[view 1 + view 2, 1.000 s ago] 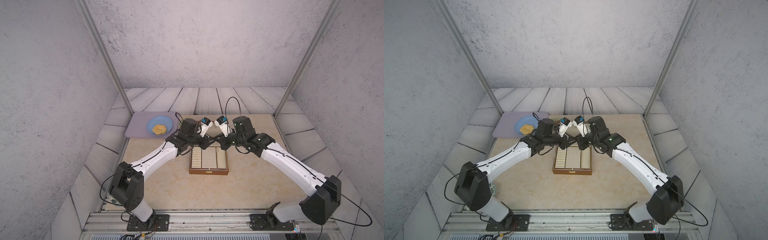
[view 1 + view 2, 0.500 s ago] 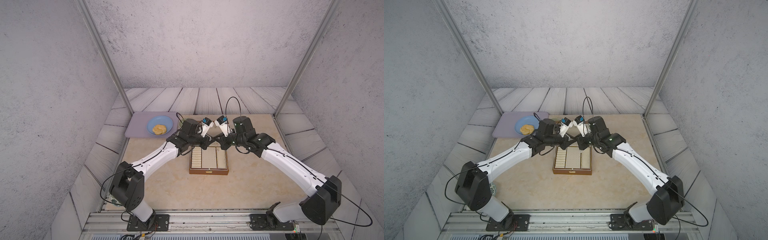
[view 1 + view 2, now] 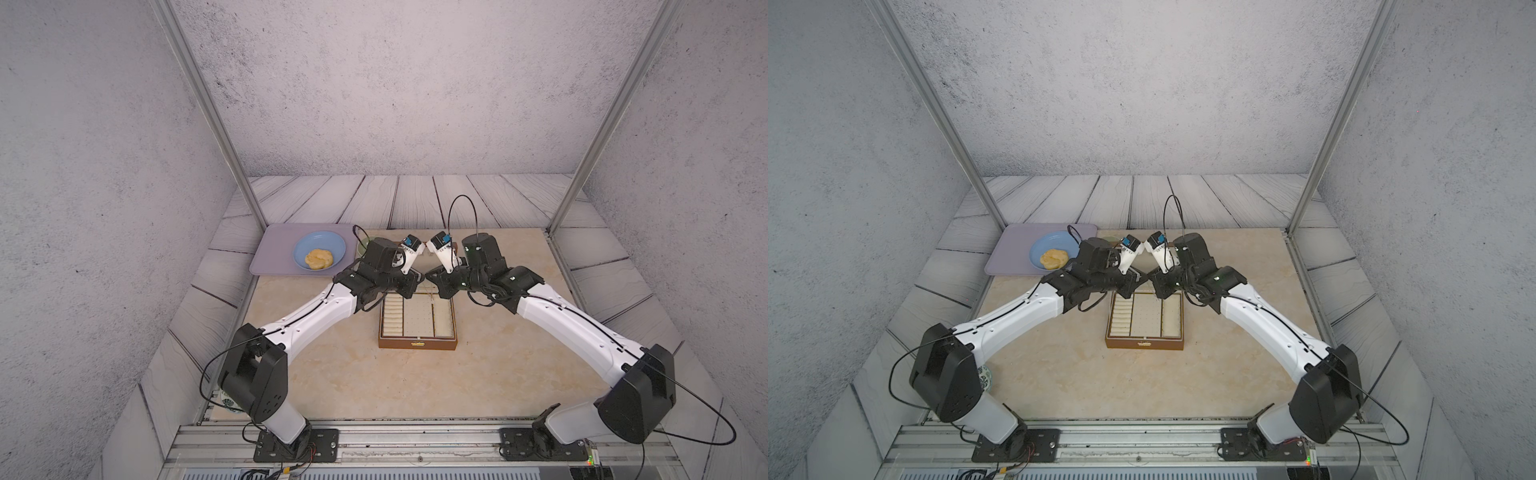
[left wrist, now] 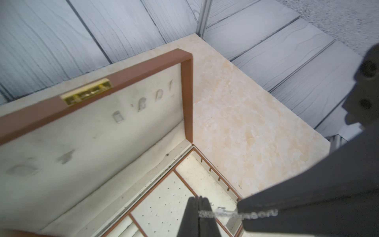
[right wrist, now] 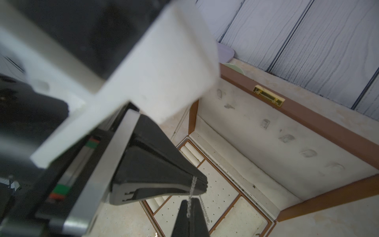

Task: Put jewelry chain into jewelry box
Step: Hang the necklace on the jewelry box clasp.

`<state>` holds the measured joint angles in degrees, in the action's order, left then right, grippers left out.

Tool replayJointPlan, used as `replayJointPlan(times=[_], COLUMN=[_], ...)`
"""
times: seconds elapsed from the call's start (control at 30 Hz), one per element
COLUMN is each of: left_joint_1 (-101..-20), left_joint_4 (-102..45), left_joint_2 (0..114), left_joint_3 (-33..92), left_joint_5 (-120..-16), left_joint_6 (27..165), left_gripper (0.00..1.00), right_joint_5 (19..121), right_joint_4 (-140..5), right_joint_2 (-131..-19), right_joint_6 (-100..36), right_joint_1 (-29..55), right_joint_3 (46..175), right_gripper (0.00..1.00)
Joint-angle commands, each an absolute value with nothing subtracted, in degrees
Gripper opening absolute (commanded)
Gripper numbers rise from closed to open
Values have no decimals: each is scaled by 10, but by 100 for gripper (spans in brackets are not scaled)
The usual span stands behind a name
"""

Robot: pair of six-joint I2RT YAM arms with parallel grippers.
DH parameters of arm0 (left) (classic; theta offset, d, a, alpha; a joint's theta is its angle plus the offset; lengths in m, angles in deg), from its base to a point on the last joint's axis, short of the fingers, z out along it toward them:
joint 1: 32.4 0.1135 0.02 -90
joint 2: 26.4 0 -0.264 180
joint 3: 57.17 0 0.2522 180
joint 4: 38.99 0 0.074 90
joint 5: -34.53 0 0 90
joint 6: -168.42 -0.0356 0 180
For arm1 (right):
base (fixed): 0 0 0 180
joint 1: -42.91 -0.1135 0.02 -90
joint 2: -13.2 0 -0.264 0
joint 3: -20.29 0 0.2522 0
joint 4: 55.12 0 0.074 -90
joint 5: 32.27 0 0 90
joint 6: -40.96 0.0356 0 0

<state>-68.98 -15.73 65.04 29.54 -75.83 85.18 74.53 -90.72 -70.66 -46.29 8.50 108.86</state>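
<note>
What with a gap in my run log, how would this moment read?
left gripper: shut on jewelry chain; right gripper: shut on it; jewelry box: open

Whole scene was viewed from high at 6 o'clock in both top views, aimed down toward 12, jewelry box (image 3: 395,344) kept far off mid-frame, left wrist view was held close and aimed toward 2, right wrist view toward 10, open lid (image 4: 82,143) and jewelry chain (image 4: 217,213) were shared by both.

Grey textured walls (image 3: 374,83), pale plank floor (image 3: 415,199), beige marble tabletop (image 3: 415,386) w/ alu frame posts (image 3: 203,104)
</note>
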Motion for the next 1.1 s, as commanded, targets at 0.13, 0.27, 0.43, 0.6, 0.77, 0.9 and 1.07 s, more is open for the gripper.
replayJointPlan(times=[0.13, 0.27, 0.43, 0.6, 0.77, 0.9, 1.07], left_joint_1=[-668, -655, -645, -632, -618, -608, -600], left_joint_4=[-128, -125, -122, -111, -109, -110, -109], left_joint_2=[654, 674, 702, 734, 752, 759, 770], left_joint_3=[323, 343, 370, 398, 414, 418, 422], left_joint_5=[-685, -679, -681, -669, -668, -668, -676], left_joint_6=[840, 840, 834, 830, 833, 839, 846], left_gripper=[0, 0, 0, 0, 0, 0, 0], right_joint_5=[754, 755, 768, 766, 774, 774, 773], right_joint_4=[-835, -820, -813, -809, -813, -813, -807], right_joint_2=[-766, -804, -854, -898, -931, -946, -963], right_joint_6=[-464, -465, -462, -462, -466, -467, -464], right_joint_1=[94, 97, 104, 115, 118, 118, 118], right_joint_3=[1113, 1142, 1192, 1230, 1261, 1268, 1275], right_gripper=[0, 0, 0, 0, 0, 0, 0])
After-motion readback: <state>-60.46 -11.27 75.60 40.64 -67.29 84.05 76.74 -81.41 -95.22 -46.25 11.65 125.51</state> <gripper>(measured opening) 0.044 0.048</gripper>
